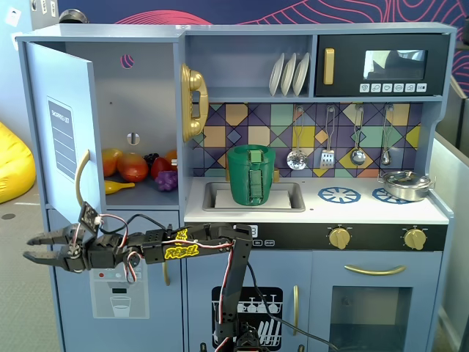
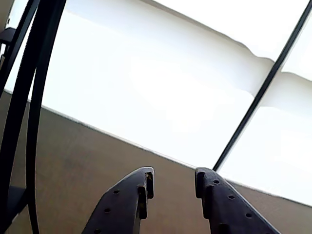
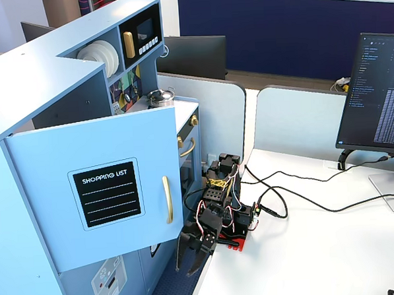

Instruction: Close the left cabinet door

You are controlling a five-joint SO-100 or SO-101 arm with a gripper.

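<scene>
The left cabinet door (image 1: 67, 95) is light blue and stands wide open, swung out toward the camera. Its black "SHOPPING LIST" panel (image 3: 107, 194) and curved gold handle (image 3: 167, 199) show in a fixed view; the handle also shows in the other fixed view (image 1: 81, 176). My gripper (image 1: 29, 248) is open and empty. It points left, just below the door's lower edge and apart from it. It also shows below the handle (image 3: 187, 267). In the wrist view the gripper (image 2: 173, 178) has its jaws apart against a brown wall and bright windows; the door is out of that view.
Toy fruit (image 1: 135, 167) lies in the open cabinet. A blue lower door with a dispenser graphic (image 1: 117, 297) is behind my arm. A gold phone (image 1: 194, 103), a green basket (image 1: 251, 174) in the sink and a black microwave (image 1: 381, 66) are to the right. Cables (image 3: 305, 201) and a monitor (image 3: 379, 92) are on the white table.
</scene>
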